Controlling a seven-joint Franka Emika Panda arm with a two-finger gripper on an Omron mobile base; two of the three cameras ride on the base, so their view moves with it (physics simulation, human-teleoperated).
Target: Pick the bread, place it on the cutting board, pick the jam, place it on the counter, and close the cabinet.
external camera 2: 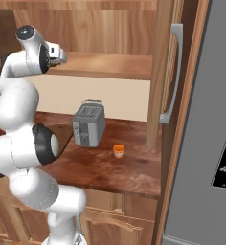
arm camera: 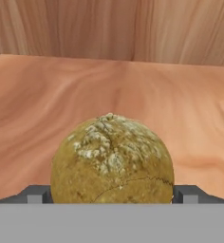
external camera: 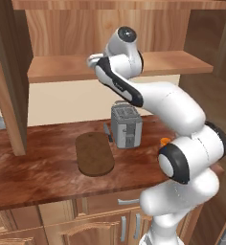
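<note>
In the hand view the bread [arm camera: 112, 159], a mottled olive-yellow ball, sits on the light wooden shelf inside the cabinet [external camera: 9, 76]. My gripper [arm camera: 112, 194] is open, with one dark fingertip [arm camera: 36, 194] at each flank of the bread, close to its sides. From the base views the hand [external camera: 91, 61] reaches over the shelf's front edge. The dark oval cutting board [external camera: 94, 153] lies bare on the counter [external camera: 33, 172], left of the toaster. The small orange jam [external camera 2: 118, 150] stands on the counter to the toaster's right.
A grey toaster [external camera: 126, 125] stands mid-counter under the arm, with a small dark utensil [external camera: 107, 132] beside it. The cabinet's right door [external camera 2: 165, 72] stands open with its long grey handle. A grey fridge [external camera 2: 206, 143] fills the right side.
</note>
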